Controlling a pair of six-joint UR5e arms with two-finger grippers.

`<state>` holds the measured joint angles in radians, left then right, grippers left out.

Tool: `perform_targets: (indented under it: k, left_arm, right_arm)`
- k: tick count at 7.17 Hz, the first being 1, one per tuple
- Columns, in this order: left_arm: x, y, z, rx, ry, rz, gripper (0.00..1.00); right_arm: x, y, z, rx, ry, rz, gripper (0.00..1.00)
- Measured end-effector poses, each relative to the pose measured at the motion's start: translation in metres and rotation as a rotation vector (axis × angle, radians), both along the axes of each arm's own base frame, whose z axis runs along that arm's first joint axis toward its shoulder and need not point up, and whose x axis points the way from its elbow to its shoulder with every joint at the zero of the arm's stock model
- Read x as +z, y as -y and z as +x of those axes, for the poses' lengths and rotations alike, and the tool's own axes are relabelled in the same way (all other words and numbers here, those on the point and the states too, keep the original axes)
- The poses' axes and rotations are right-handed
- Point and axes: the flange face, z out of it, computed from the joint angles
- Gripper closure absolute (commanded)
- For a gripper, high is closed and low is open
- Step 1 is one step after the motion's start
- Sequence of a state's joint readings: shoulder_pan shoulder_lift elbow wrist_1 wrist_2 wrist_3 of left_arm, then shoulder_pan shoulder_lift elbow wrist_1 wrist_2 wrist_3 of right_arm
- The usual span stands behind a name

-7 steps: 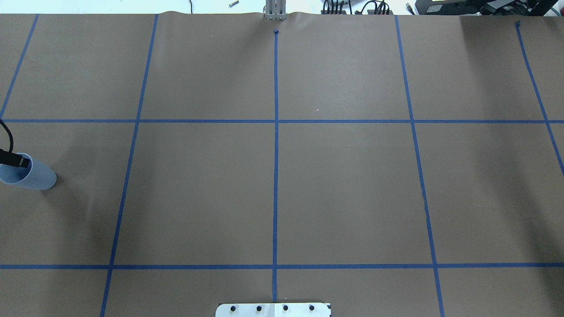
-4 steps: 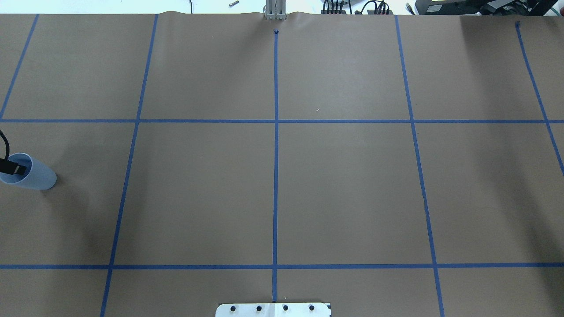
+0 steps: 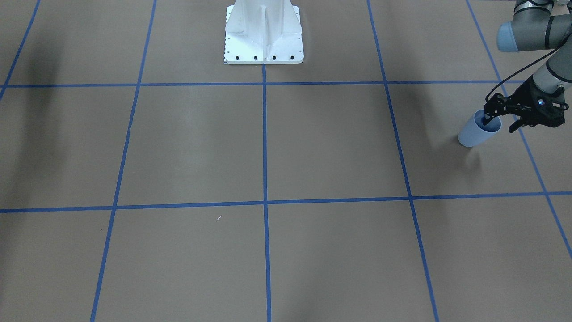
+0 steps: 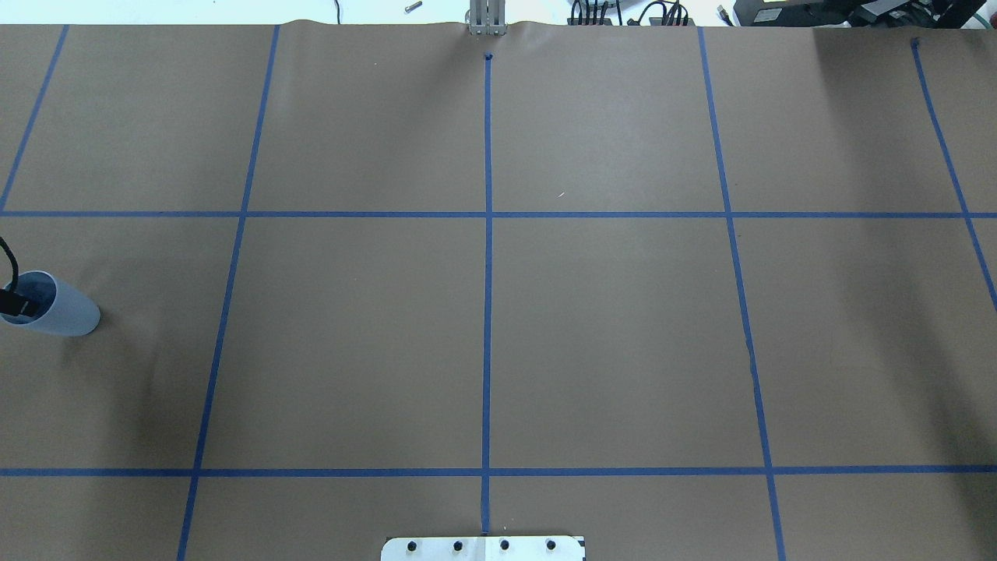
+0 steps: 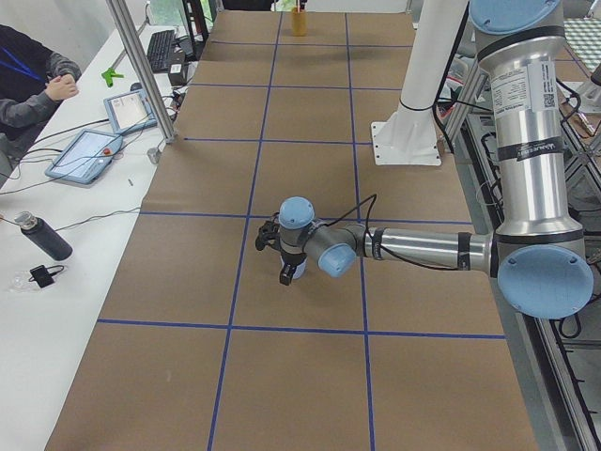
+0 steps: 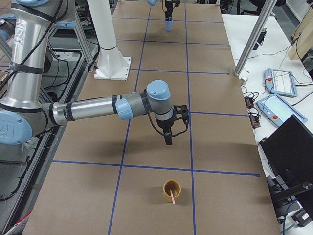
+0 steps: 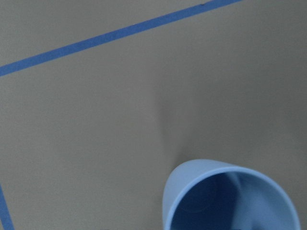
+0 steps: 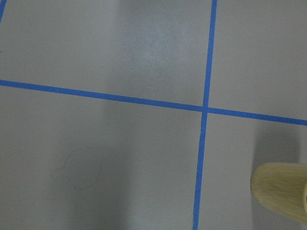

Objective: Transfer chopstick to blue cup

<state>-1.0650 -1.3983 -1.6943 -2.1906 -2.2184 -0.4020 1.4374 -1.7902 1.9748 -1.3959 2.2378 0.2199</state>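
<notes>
One blue cup; one yellow cup holding one chopstick.

The left tool hangs low, jaws seemingly apart; the right tool points down, grip unclear.

The brown paper-covered table, gridded with blue tape, carries a blue cup at the left edge and a white mount plate at bottom centre

Cup lt blue; bench brown w/ blue grid lines; 2nd cup mustard, chopstick pinkish.
</notes>
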Motion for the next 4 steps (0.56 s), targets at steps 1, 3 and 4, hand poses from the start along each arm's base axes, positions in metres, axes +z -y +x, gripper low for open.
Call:
perform_targets:
  k: [1, 3, 4]
  left_arm:
    - [0.001, 0.002, 0.001, -0.004, 0.011, 0.007, 1.00]
    - [-0.013, 0.002, 0.003, 0.003, -0.010, 0.023, 1.00]
    - [-0.034, -0.001, 0.005, 0.022, -0.057, 0.030, 1.00]
  right_arm:
    - [0.000, 0.000, 0.000, 0.000, -0.001, 0.000, 0.00]
    - [0.001, 0.000, 0.000, 0.000, -0.002, -0.002, 0.00]
    - [0.002, 0.000, 0.000, 0.000, -0.002, -0.004, 0.00]
